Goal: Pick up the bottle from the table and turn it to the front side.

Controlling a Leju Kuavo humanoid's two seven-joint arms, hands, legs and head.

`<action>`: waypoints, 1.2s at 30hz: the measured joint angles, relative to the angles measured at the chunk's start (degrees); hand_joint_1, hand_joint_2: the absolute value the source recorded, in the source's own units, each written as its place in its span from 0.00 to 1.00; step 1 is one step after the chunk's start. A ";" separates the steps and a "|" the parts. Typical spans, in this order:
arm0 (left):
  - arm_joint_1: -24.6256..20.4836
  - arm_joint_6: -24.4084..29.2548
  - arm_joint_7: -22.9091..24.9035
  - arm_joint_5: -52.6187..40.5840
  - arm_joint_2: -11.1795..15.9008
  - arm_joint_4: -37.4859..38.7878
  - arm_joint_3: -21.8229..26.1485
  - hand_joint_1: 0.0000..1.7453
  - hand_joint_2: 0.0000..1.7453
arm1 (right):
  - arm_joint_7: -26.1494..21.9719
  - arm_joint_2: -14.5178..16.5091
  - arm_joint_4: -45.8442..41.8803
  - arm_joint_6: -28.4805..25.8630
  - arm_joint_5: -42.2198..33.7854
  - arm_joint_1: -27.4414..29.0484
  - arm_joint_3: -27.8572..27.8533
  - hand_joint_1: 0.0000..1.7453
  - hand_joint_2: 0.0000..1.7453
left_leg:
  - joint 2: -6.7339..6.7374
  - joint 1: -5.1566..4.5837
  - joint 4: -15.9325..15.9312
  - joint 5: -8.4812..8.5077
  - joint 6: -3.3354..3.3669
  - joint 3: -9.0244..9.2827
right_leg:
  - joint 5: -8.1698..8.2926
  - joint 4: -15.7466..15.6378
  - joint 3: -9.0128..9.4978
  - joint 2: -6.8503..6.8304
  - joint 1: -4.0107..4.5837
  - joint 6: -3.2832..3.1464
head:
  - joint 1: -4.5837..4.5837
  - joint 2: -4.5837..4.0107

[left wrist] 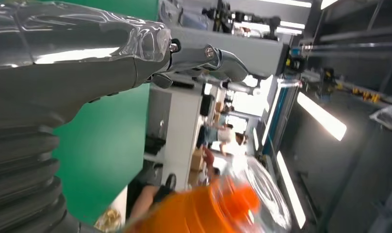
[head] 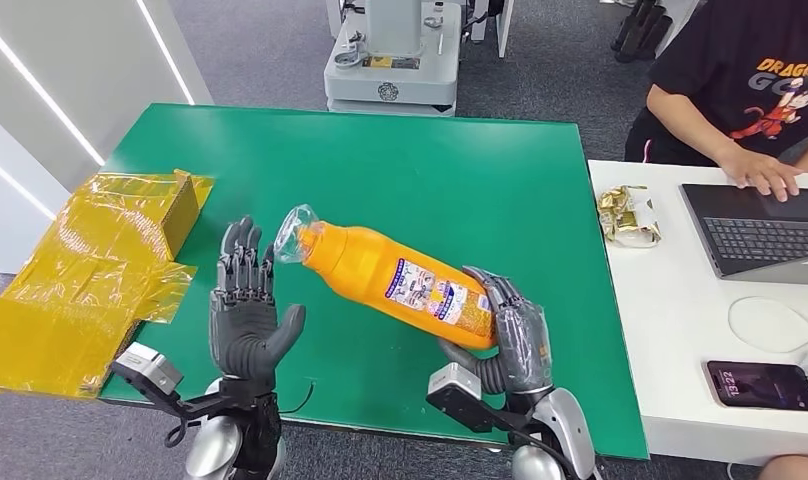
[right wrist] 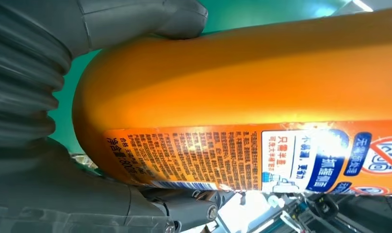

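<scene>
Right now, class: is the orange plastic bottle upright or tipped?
Tipped. The orange plastic bottle lies slanted above the green table, base gripped in the right hand, clear-capped neck pointing toward the open left hand.

Orange plastic bottle (head: 395,275) with clear film over its cap end, label printed blue, white and red; flat green table (head: 460,170); yellow translucent wrapped box (head: 120,215); white side table (head: 660,330); grey laptop (head: 755,235); black phone (head: 762,385); dark grey fingers (head: 242,260).
</scene>
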 joint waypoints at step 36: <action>-2.87 -4.93 0.39 -2.41 2.27 2.03 -5.28 0.00 1.00 | -5.61 6.91 17.84 9.55 -1.33 -14.29 8.66 1.00 1.00 | 0.04 0.01 0.01 0.03 0.00 0.01 | 0.02 0.03 -0.02 0.07 0.00 -0.01 | -0.01 0.00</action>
